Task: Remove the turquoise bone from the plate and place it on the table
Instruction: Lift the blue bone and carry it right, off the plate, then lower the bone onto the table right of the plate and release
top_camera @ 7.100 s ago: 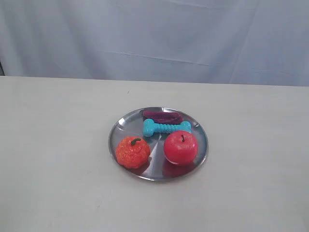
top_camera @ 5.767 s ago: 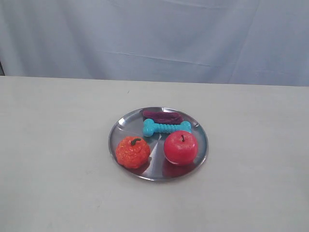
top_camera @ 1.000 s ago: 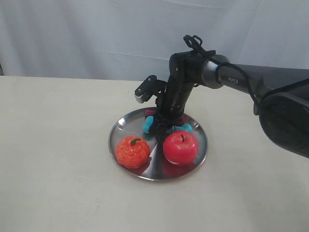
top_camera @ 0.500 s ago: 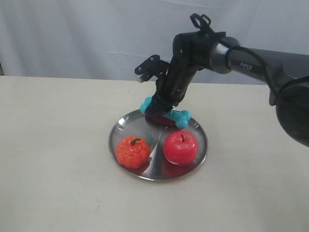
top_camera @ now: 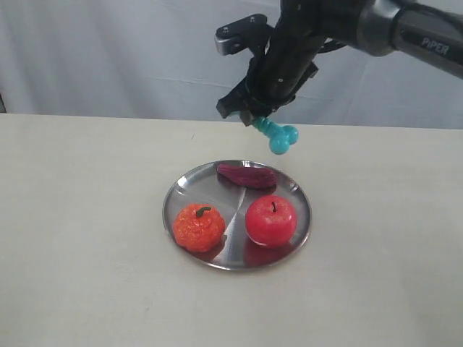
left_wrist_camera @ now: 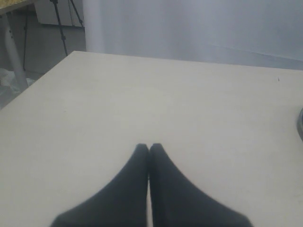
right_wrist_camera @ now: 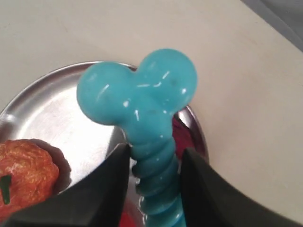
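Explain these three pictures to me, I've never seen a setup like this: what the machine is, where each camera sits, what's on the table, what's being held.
This is a robot with two arms, each ending in a two-fingered hand. The wide picture comes from a camera standing off the arms. The other two come from cameras on the wrists, looking past the fingers. On the cream tabletop sits a round silver metal plate holding a bumpy orange fruit toy, a red apple toy and a dark purple flat piece. The right hand is closed on a turquoise rubber bone toy, held in the air, clear of the plate. The left hand is shut and empty, over the table; only its wrist view shows it.
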`<state>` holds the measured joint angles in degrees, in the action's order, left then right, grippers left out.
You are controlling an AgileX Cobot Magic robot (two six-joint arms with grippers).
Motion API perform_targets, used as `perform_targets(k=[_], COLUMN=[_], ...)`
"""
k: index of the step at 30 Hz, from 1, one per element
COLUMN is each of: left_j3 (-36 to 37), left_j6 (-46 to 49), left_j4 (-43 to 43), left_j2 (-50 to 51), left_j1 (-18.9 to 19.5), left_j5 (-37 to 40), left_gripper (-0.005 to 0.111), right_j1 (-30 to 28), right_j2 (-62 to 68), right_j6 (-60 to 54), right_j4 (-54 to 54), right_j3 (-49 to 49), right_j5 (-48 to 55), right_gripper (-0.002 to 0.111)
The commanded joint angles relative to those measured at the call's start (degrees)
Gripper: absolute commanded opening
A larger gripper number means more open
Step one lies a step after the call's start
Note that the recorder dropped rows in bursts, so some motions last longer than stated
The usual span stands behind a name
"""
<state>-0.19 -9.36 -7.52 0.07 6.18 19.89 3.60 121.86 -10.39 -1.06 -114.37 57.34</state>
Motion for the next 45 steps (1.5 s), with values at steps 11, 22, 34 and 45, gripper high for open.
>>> perform_targets(k=[11,22,34,45], left_j3=[0.2,0.2,0.2,0.2], left_j6=[-0.1,-0.1,-0.1,-0.1], left_j4=[0.0,0.0,0.0,0.0], left_j2=[-0.1,-0.1,-0.1,-0.1], left_j1=[-0.4,-0.4,-0.4,-0.4], left_j5=[-0.2,-0.2,-0.2,-0.2], left_gripper=[0.0,0.0,0.0,0.0], right_j1=[-2.6,-8.0,-10.8,-11.5], right_j2=[-3.0,-3.7,-3.6,-3.5], right_j6=[15.4,18.3,23.8,24.5], right_j4=[-10.2,-8.2,-7.8,-8.1], right_j3=[-0.2,10.2,27.4,31.2], right_j5=[8.6,2.6,-13.4,-15.5], right_gripper=[0.0,0.0,0.0,0.0])
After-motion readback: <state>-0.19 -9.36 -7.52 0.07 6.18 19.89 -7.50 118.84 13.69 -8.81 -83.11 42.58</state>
